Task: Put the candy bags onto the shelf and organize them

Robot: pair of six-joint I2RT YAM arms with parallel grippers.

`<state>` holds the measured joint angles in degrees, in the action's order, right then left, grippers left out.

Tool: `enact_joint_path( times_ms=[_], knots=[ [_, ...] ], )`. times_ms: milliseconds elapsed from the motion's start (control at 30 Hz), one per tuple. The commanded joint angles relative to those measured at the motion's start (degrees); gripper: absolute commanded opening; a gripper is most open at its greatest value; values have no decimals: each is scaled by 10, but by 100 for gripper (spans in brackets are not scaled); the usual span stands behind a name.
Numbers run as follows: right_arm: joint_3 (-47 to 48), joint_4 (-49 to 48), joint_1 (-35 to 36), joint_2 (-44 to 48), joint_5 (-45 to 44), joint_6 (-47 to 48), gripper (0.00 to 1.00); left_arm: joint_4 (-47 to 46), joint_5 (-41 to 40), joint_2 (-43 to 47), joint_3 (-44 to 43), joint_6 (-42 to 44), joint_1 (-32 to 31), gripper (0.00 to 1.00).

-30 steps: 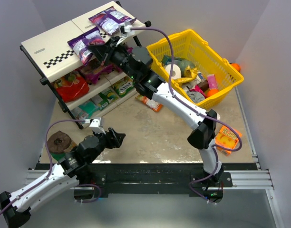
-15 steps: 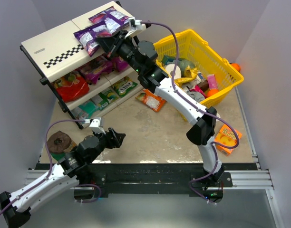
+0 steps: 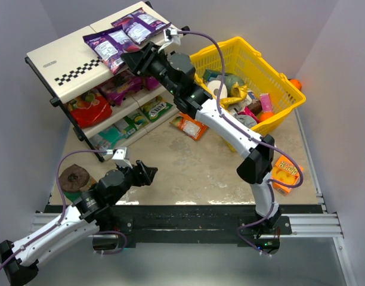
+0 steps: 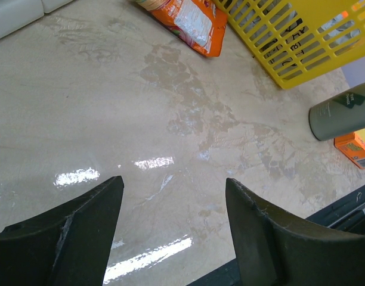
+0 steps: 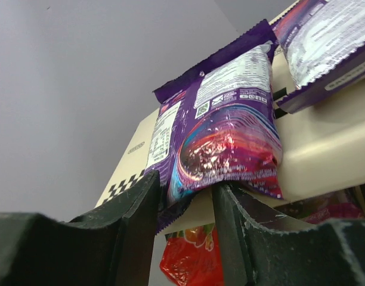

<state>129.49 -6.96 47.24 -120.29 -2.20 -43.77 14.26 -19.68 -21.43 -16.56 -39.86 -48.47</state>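
Nearest, the left gripper has not shifted over the last second: it hangs low over the table at the near left, its fingers wide apart with nothing between them. Further out, an orange bag lies flat on the table, untouched, just in front of the shelf's bottom tier and beside the yellow basket, which holds more pouches. The change is at the far left. The right gripper has lowered a purple bag onto the top panel of the shelf, and its fingers, pinched shut a moment ago, now stand parted, with only the bag's lower corner loose in the gap. The purple bag rests on the slanted panel just left of a second purple bag, its low edge overhanging the front lip. That reads as a release, so this bag looks placed, though it may slide, and the orange bag seems the next to fetch.
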Motion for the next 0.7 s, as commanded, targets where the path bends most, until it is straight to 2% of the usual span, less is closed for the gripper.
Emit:
enact_joint_path(
  times_ms=[0, 167, 267, 533, 667],
  knots=[
    [-43, 31, 0, 62, -49, -20, 46, -22, -2, -4, -2, 3, -2, 75],
    [-71, 16, 0, 86, -47, -18, 59, -23, -2, -4, -2, 3, -3, 75],
    [-85, 7, 0, 95, -42, -19, 59, -21, -1, -3, -2, 4, -2, 75],
    [-99, -23, 0, 98, -35, -24, 54, -22, -1, -3, -2, 2, -2, 75],
    [-100, -52, 1, 91, -26, -30, 46, -21, -1, -2, -2, 3, -2, 75]
  ],
)
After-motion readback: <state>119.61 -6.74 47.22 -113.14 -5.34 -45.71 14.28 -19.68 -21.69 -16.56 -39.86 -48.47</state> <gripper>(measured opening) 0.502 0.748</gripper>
